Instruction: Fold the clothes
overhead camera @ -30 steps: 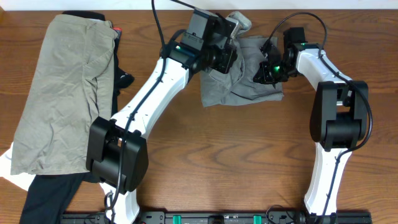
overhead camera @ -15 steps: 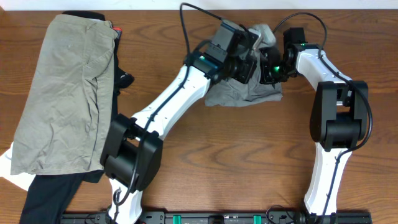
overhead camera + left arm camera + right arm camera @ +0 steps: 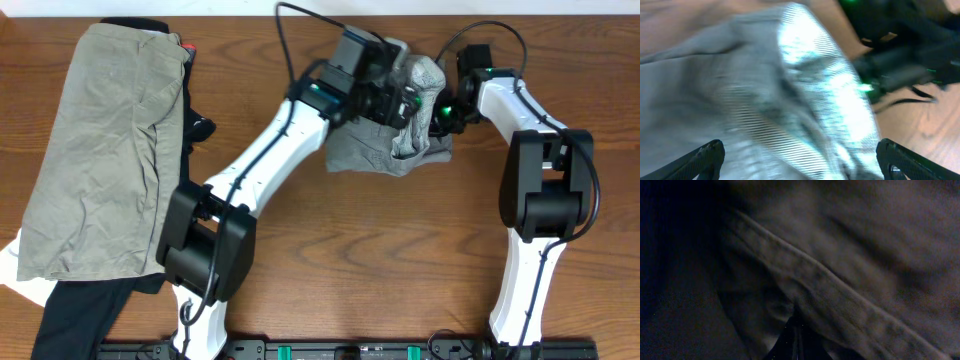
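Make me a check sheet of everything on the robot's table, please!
Surface: wooden table, bare in the middle.
Job's things: grey shorts, bunched up at the back between the arms.
Clutter: khaki garment lying on a black garment, left side; white item peeking out beneath.
Grippers: left gripper open over the shorts; right gripper shut on the shorts' edge.
Cables: black cables loop above both arms.
Surroundings: black rail along the front edge.
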Available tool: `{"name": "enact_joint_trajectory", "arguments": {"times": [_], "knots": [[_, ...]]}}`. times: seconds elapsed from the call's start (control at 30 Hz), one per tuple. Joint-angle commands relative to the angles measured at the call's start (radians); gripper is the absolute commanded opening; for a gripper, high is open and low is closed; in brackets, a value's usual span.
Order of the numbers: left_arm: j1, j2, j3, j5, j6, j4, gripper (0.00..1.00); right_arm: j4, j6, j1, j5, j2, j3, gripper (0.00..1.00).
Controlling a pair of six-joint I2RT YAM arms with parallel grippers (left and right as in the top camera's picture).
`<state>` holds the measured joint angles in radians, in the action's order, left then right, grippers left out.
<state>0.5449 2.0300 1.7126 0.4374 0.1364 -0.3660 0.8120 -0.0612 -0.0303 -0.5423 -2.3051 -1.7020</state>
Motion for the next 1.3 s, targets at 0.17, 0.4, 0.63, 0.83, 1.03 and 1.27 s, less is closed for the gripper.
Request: {"name": "enact_joint_trajectory", "arguments": {"times": [0.17, 0.4, 0.63, 0.83, 1.03, 1.27], "knots": [[-0.117, -0.087, 0.019, -0.013, -0.002, -0.04, 0.98, 0.065, 0.004, 0.083, 0.041, 0.164, -0.081, 0.01], [-0.278, -0.172, 0.019, -0.012, -0.009, -0.158, 0.98, 0.146, -0.051, 0.097, 0.041, 0.272, -0.081, 0.2], [-0.399, -0.189, 0.019, -0.012, -0.02, -0.285, 0.98, 0.254, -0.106, 0.076, 0.075, 0.315, -0.081, 0.36], [-0.412, -0.188, 0.019, -0.012, -0.099, -0.335, 0.98, 0.278, -0.106, 0.034, 0.128, 0.311, -0.079, 0.47], [-0.41, -0.188, 0.019, -0.013, -0.103, -0.337, 0.98, 0.278, -0.089, -0.042, 0.208, 0.285, -0.077, 0.55], [-0.41, -0.188, 0.019, -0.012, -0.103, -0.344, 0.98, 0.287, -0.033, -0.117, 0.359, 0.221, -0.076, 0.47]]}}
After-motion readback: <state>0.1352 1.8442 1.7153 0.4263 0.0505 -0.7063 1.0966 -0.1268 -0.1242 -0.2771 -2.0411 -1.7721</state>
